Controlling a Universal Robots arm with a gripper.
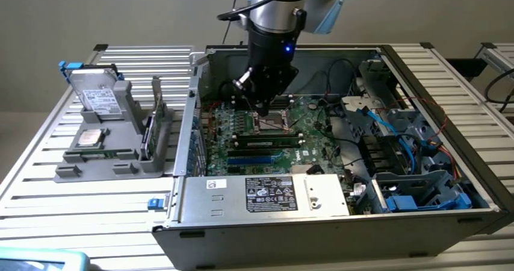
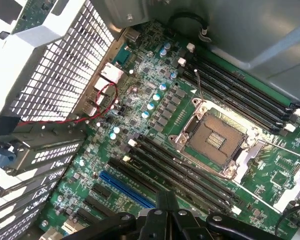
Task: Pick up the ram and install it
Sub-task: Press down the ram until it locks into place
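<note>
A long thin ram (image 1: 269, 143) with a pale label stands upright in one of the black memory slots on the green motherboard (image 1: 241, 126), inside the open computer case. My gripper (image 1: 261, 106) hangs over the board just behind the slots, beside the CPU socket (image 1: 269, 123), clear of the stick. Its fingers are shut with nothing between them. In the wrist view the shut gripper (image 2: 165, 202) points down over the row of black memory slots (image 2: 190, 175), with the open CPU socket (image 2: 215, 140) beyond; there I cannot tell the ram apart from the slots.
The case walls (image 1: 195, 120) ring the board. A power supply (image 1: 269, 194) fills the near side, and cables and drive cages (image 1: 401, 138) crowd the exterior view's right. On the exterior view's left a grey fixture (image 1: 108, 162) holds a hard drive (image 1: 100, 96) and a chip (image 1: 88, 137).
</note>
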